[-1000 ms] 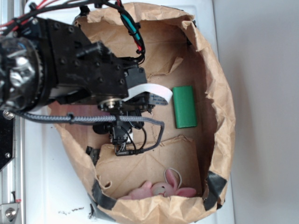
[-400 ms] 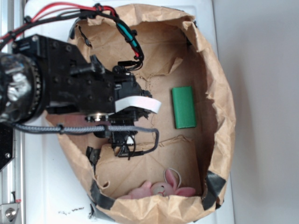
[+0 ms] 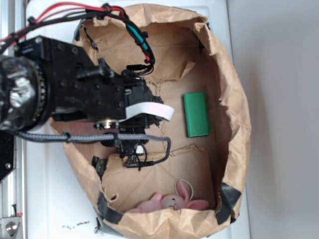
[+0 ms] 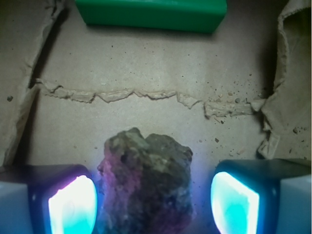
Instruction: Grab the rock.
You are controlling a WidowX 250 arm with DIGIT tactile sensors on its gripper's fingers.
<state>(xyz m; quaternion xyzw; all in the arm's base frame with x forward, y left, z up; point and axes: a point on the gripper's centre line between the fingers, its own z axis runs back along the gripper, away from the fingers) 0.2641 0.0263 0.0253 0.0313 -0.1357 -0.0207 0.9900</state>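
A white desk (image 3: 50, 199) carries a brown paper bag (image 3: 234, 114) laid open with black tape at its lower rim. On the bag's creased floor lie a green block (image 3: 196, 114), a pink plush bunny (image 3: 172, 201) near the lower rim, and a rock (image 4: 146, 180), well short of the block.

Exterior view overhead, wrist view close, both showing green block (image 3: 196, 114) (image 4: 151, 14)

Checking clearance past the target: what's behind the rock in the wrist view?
Behind the rock: bare brown paper with a torn ridge, then the green block. Paper directly under the rock is hidden.
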